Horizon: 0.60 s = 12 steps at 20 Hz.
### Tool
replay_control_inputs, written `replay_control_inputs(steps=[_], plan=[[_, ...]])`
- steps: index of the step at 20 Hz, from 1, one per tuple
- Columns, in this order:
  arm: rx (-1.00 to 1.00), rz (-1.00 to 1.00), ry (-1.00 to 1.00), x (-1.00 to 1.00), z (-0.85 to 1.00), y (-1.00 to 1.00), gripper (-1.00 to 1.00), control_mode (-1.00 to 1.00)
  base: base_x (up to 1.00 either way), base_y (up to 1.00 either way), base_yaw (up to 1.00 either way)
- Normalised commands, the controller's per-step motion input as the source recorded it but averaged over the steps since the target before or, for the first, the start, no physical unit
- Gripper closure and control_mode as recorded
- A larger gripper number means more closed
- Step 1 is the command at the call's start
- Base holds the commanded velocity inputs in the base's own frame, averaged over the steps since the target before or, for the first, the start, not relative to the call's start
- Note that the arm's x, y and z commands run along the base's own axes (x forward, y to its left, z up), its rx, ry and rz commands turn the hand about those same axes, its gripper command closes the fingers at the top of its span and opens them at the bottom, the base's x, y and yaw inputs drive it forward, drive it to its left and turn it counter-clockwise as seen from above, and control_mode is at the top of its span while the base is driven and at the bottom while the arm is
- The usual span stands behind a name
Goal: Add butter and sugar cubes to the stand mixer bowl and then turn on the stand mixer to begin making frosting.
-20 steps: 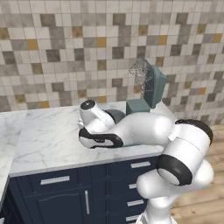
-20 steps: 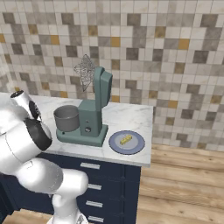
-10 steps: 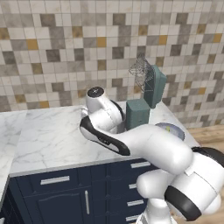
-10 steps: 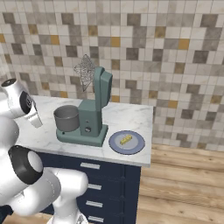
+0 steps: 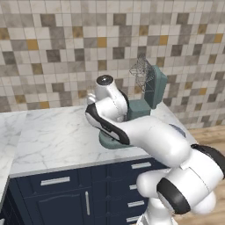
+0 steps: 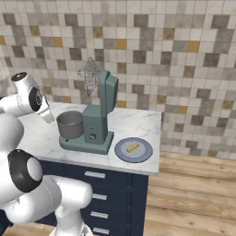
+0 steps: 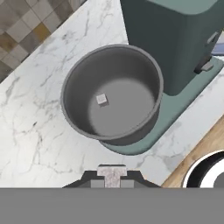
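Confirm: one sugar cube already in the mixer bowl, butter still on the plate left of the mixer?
Not quite. The plate with the butter sits right of the stand mixer, as the right base view shows. One sugar cube is in the bowl.

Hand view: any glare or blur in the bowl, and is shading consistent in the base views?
Hand view: sharp, no glare; the stand mixer bowl is softly shaded, lighter on its floor, where one sugar cube reads clearly. Right base view: flat even light, faint shadow under the plate. Left base view: the arm blocks most of the stand mixer.
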Motion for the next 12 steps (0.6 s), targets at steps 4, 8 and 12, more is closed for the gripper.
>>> replay_control_inputs(steps=[4,8,12], plan=[[0.0,0.0,0.0,0.52,0.1,-0.36,1.0,-1.0,0.0,0.0,0.0],[0.0,0.0,0.03,0.41,-0.01,-0.17,1.0,-1.0,0.0,0.0,0.0],[0.0,0.0,0.1,0.41,-0.15,-0.13,1.0,-1.0,0.0,0.0,0.0]])
